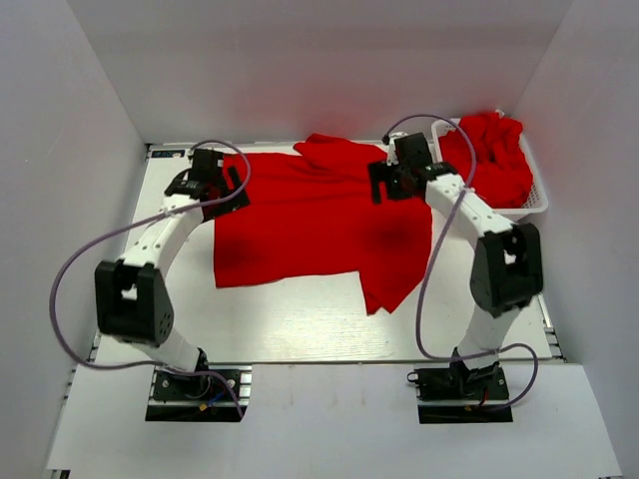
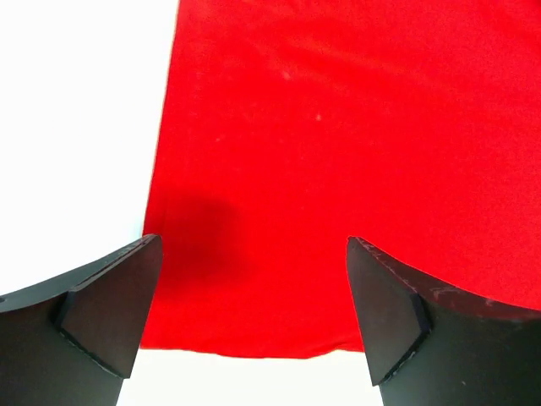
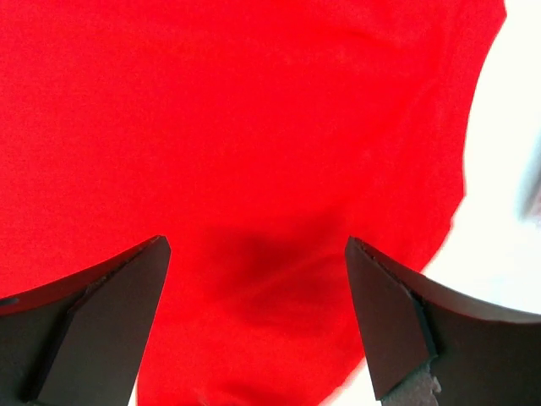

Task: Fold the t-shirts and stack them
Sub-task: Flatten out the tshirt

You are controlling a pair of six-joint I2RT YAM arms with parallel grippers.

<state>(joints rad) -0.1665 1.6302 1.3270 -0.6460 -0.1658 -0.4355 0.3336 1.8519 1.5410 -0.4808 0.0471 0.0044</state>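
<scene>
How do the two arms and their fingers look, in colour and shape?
The left arm and right arm have white links, black joint housings and black bases. A thin purple cable loops beside each. The fingers are matte black wedges.

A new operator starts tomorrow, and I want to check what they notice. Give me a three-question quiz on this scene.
1. True or false: the left gripper and the right gripper are both open.
2. Where does the crumpled t-shirt pile lie?
3. The left gripper is over which part of the spread t-shirt: A its far-left corner, B its near-right corner, C its middle?
Key: 1 true; 2 in the white basket; 3 A.
</scene>
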